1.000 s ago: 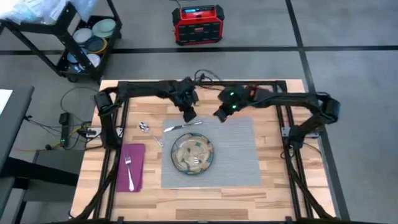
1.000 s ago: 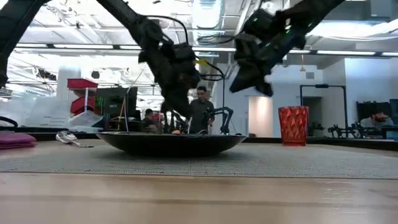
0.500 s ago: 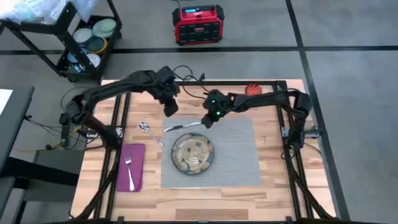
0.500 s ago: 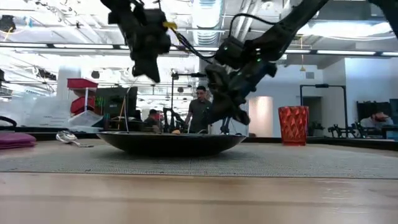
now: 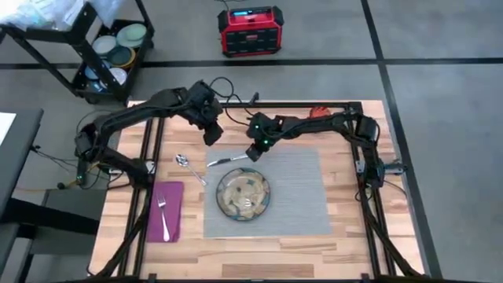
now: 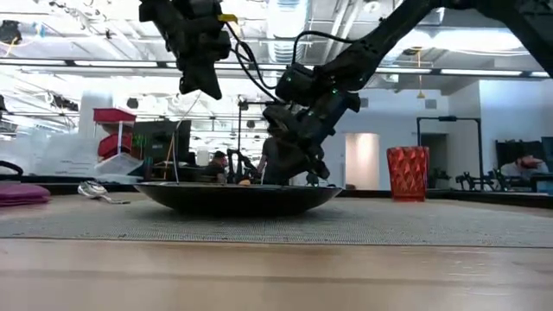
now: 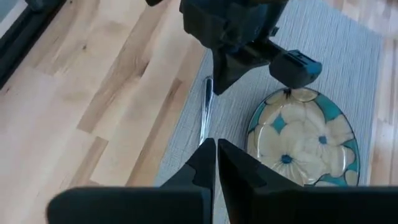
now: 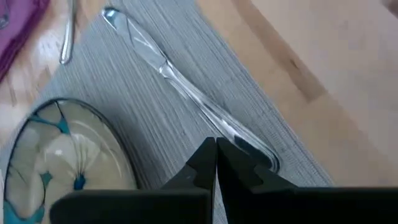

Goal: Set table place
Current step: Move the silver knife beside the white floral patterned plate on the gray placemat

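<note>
High view of the worktop (image 5: pixel 346 228). The right hand (image 5: pixel 253 154), fingers pressed together, hovers just above the handle end of the knife (image 5: pixel 230 159), which lies on the mat (image 5: pixel 302 192) at 11 o'clock from the plate (image 5: pixel 244 195). The left hand (image 5: pixel 211 137), fingers also together, hangs higher, at 11 o'clock from the knife. Spoon (image 5: pixel 187 166), and fork (image 5: pixel 163 215) on the napkin (image 5: pixel 174 192), lie at 9 o'clock from the plate; the cup (image 5: pixel 317 113) stands at 1 o'clock.
</note>
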Controlling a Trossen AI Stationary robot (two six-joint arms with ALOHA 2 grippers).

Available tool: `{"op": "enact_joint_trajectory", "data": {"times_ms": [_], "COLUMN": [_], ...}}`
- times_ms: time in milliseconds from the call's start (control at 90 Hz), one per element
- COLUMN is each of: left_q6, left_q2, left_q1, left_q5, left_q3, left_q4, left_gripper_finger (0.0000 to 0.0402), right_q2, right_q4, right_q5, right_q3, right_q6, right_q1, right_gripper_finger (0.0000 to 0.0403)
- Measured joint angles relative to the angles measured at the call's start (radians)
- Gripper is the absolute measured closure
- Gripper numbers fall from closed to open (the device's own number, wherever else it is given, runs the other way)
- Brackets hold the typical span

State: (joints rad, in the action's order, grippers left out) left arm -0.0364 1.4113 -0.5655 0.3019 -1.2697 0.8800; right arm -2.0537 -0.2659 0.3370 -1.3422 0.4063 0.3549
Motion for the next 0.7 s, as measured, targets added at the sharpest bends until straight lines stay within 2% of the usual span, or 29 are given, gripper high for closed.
{"op": "enact_joint_trajectory", "data": {"times_ms": [700], "left_q6": [-0.003], "left_q2": [0.0], "left_q1": [0.0], "left_q5": [-0.002], "left_q3": [0.0], "left_q4": [0.003], "left_gripper_finger": [0.0401], "right_q2": [-0.025], "right_q4": [-0.135], "right_q5": [-0.049], "right_q3": [-0.003], "right_q6": [-0.045], "right_q1": [0.017], "right_gripper_finger": [0.0403]}}
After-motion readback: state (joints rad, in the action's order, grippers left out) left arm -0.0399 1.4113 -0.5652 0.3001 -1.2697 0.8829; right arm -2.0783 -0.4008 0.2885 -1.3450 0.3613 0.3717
